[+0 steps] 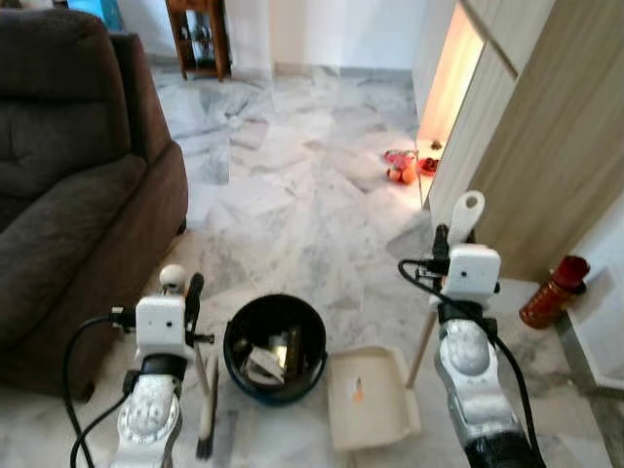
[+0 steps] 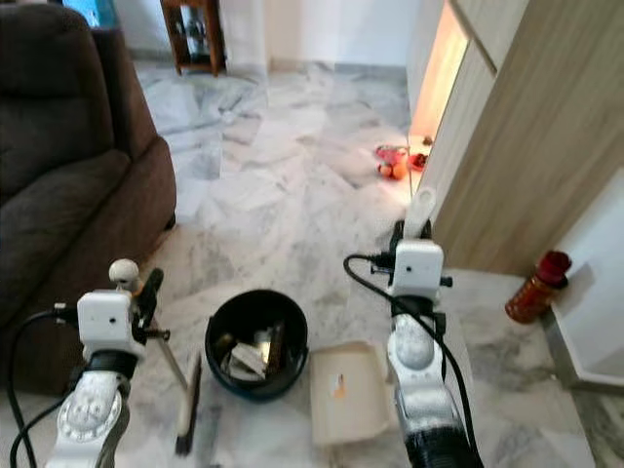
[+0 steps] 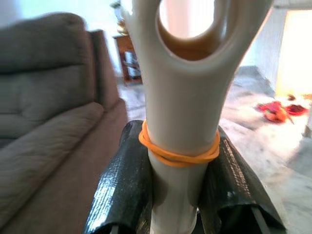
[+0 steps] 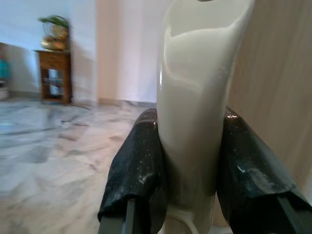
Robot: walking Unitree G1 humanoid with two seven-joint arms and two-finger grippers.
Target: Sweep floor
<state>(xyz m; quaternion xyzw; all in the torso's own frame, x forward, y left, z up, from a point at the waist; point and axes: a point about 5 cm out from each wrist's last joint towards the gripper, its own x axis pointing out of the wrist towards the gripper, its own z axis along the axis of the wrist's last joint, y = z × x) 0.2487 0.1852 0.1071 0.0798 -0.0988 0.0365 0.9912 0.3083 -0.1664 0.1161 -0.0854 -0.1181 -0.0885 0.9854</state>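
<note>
Brown sofa [image 1: 68,185] on robot's left, marble floor [image 1: 292,185] ahead, wood-panel cabinet [image 1: 546,146] on the right w/ red bottle [image 1: 553,291] at its foot. Black bin [image 1: 276,348] w/ scraps sits between the arms; cream dustpan [image 1: 370,397] lies just beside it, flat on floor. Right gripper [image 4: 187,170] pinches the dustpan handle [image 1: 465,216], fingers tight either side. Left gripper [image 3: 180,185] clamps the cream brush handle [image 3: 183,112]; brush head [image 1: 207,414] down on floor beside bin. Wrist view adds an orange rubber band [image 3: 178,152] round that handle. Head views add red toys [image 1: 402,166] by cabinet.
</note>
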